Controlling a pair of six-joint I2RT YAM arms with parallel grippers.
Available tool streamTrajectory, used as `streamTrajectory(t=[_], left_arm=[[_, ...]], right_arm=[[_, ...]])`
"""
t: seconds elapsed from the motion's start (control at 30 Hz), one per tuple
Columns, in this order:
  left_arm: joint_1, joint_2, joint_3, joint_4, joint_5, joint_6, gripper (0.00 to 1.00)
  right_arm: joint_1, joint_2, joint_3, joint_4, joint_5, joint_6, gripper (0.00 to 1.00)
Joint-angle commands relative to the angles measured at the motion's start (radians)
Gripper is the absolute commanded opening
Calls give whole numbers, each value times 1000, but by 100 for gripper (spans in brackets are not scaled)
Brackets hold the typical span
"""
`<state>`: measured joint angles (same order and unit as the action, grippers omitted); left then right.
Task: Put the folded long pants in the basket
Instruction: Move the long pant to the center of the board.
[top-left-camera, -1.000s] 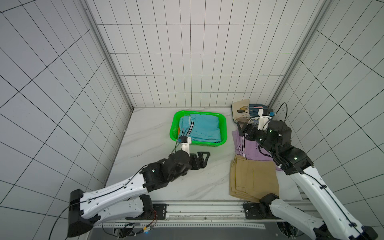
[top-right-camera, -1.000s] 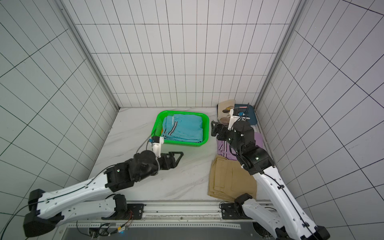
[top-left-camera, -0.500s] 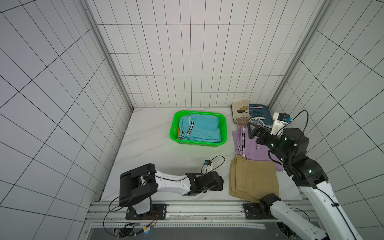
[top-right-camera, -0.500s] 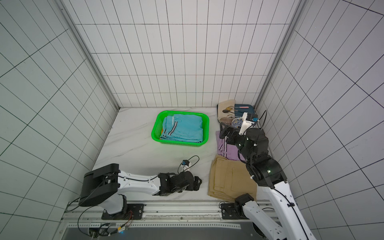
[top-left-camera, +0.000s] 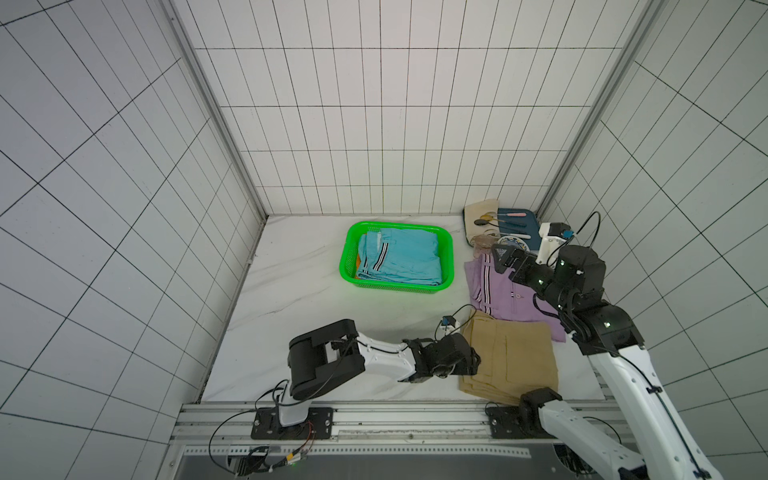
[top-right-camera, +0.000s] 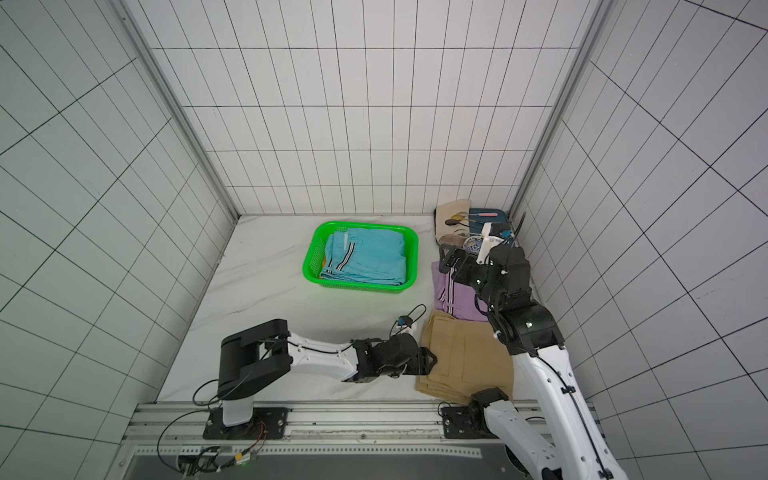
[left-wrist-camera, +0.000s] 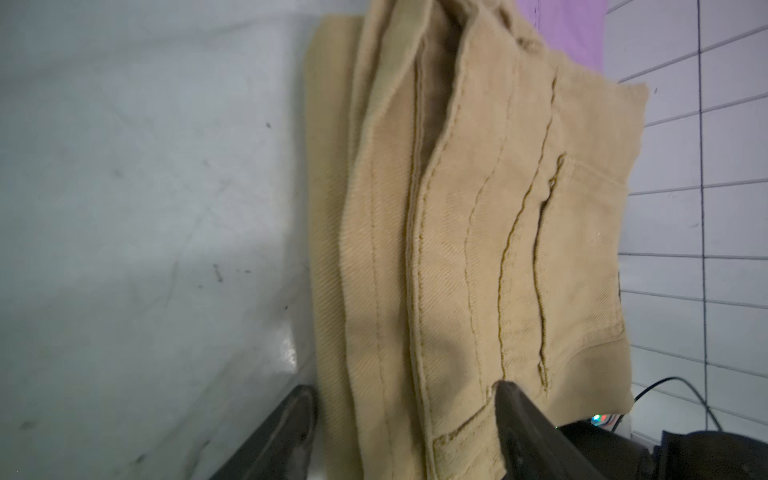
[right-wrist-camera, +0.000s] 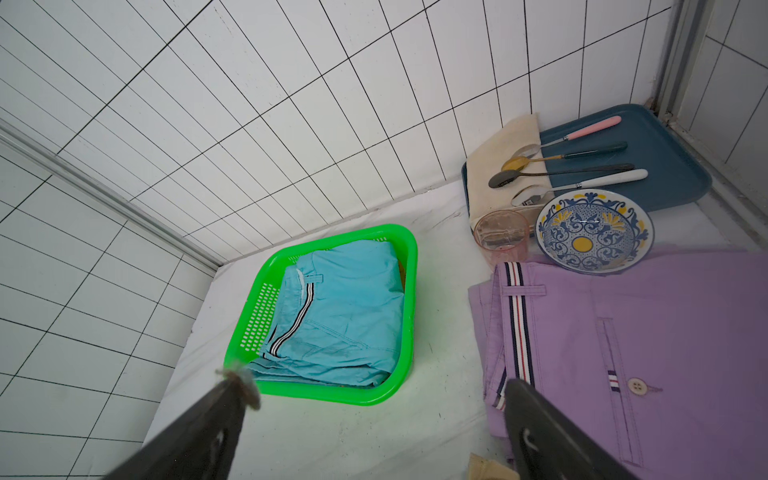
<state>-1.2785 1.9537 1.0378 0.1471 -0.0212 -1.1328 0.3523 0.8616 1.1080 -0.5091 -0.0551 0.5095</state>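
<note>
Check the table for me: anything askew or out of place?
Two things. The patterned bowl overlaps the far edge of the lilac pants; whether it rests on them I cannot tell. The tan pants have their folded layers fanned apart at one edge.

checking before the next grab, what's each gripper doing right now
left gripper: around the tan pants edge, grip cannot be told
right gripper: open, empty

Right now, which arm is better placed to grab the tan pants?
Left: the left gripper brackets an edge of the tan pants; the right gripper hangs open by the lilac pants.
</note>
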Motion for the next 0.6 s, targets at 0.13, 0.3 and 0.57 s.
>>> streamTrajectory(t=[0.13,0.3,0.57], left_arm=[[56,134,-30,64,139,-41,0],[94,-8,-163,64,91,-38,0],[223,-449,-449,-136,30,-8,0]], right_arm=[[-19,-3,-9,-6,-47,6,99],[-21,0,-12,-6,-51,6,99],[-22,7,-39,17,-49,22,99]])
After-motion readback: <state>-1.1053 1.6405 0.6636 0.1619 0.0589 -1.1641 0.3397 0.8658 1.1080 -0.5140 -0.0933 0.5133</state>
